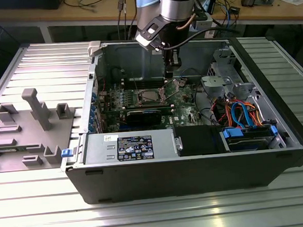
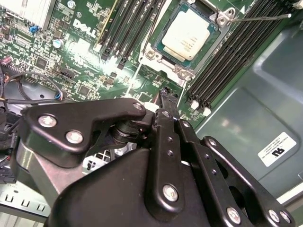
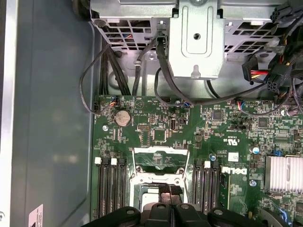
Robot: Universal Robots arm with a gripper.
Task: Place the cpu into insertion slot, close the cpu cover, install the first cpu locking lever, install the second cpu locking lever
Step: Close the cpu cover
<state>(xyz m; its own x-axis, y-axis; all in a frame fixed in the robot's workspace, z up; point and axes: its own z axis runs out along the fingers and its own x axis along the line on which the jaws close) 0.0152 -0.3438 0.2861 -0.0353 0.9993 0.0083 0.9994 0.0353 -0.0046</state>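
My fingers pressed together, nothing between them, hanging over green board, near socket. Chip lies flat inside socket, silver top up. Cover stands raised on its hinge, not closed. Thin wire lever sticks out free over memory slots. I judge: chip light and stiff, underside fragile, take by edges only. Cover thin, springy; push on frame, never on chip.
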